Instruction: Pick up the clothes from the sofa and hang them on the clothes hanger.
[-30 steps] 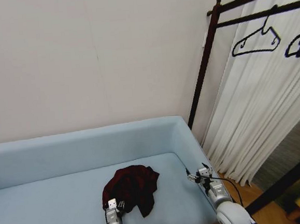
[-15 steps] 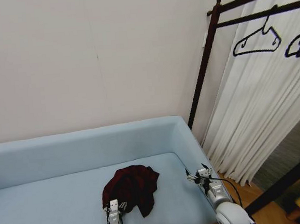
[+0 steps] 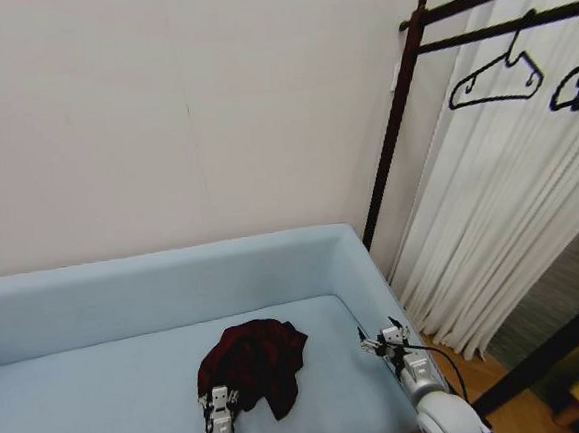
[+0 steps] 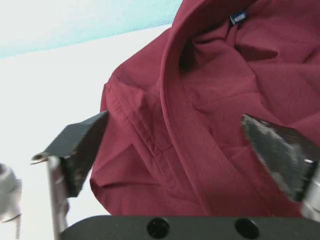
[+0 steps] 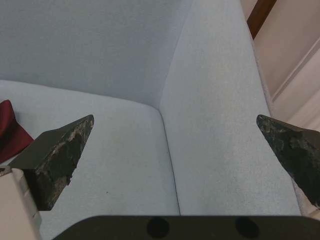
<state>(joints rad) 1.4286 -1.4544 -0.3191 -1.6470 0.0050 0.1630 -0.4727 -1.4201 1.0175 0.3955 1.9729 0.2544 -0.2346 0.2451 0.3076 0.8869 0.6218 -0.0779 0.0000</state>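
Observation:
A crumpled dark red garment [image 3: 253, 363] lies on the seat of the light blue sofa [image 3: 96, 302], right of the middle. My left gripper [image 3: 219, 397] hovers at the garment's near edge, open, its two fingers spread over the red cloth [image 4: 210, 115] without holding it. My right gripper [image 3: 384, 338] is open beside the sofa's right armrest [image 5: 220, 125], nothing between its fingers. A black hanger [image 3: 494, 78] hangs from the dark wooden clothes rack [image 3: 393, 128] at the upper right.
A second black hanger [image 3: 575, 89] hangs further right on the rack. White curtains [image 3: 510, 219] fall behind the rack. A plain wall rises behind the sofa. Wooden floor shows right of the sofa.
My left gripper has drawn back slightly toward the near edge of the sofa. The garment and the right gripper have not visibly moved.

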